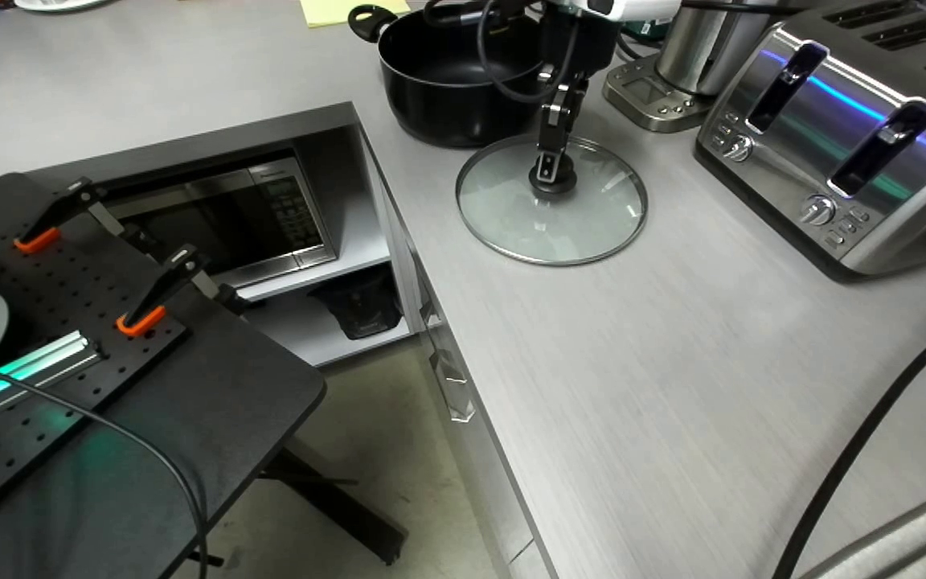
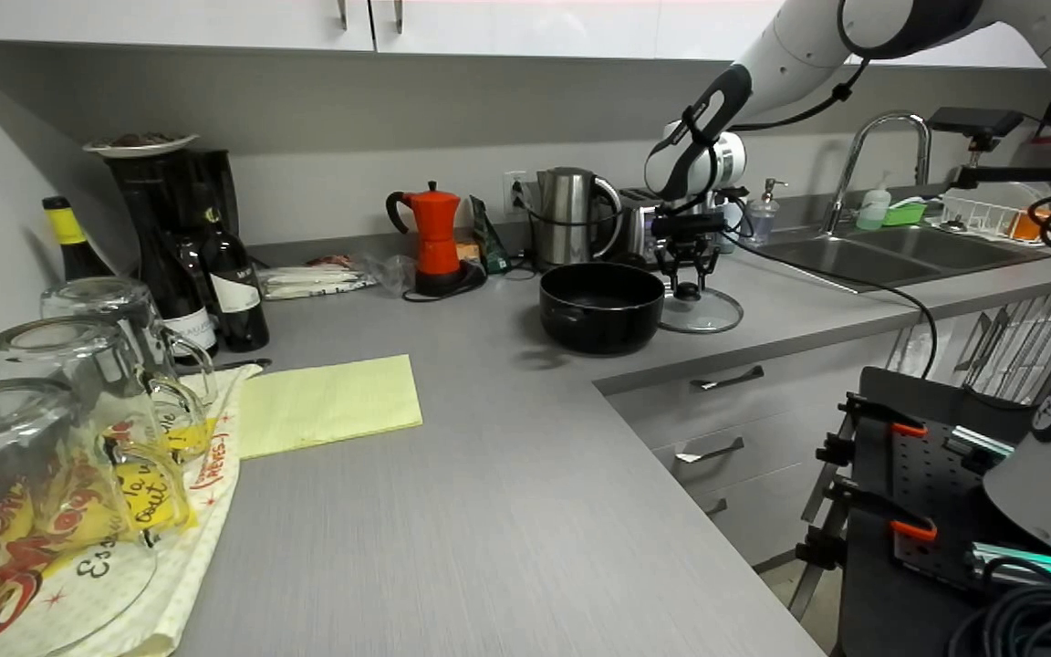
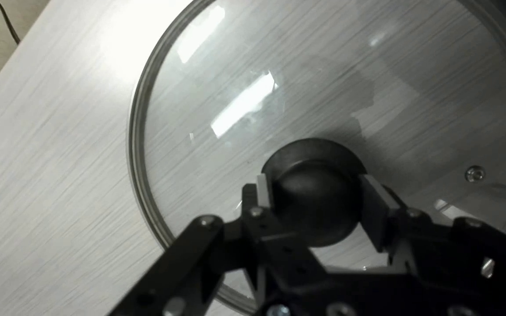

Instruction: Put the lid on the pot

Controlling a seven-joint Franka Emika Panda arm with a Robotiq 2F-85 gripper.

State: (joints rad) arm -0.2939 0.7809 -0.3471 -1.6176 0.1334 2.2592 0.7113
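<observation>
The lid (image 1: 503, 217) is a clear glass disc with a metal rim and a black centre knob. It lies flat on the counter beside the pot, and it also shows in an exterior view (image 2: 712, 315) and in the wrist view (image 3: 218, 175). My gripper (image 1: 551, 165) points down over the lid's middle, also in an exterior view (image 2: 688, 281). In the wrist view, both fingers (image 3: 316, 199) press against opposite sides of the knob. The black pot (image 1: 455, 108) stands uncovered just behind the lid, also in an exterior view (image 2: 600, 315). The arm hides part of its rim.
A steel toaster (image 1: 841, 153) stands right of the lid. A steel kettle (image 2: 567, 219) on its base is behind the pot. The counter's front edge (image 1: 439, 310) runs close to the lid. Yellow paper (image 2: 329, 406) and glass mugs (image 2: 24, 493) stand farther off.
</observation>
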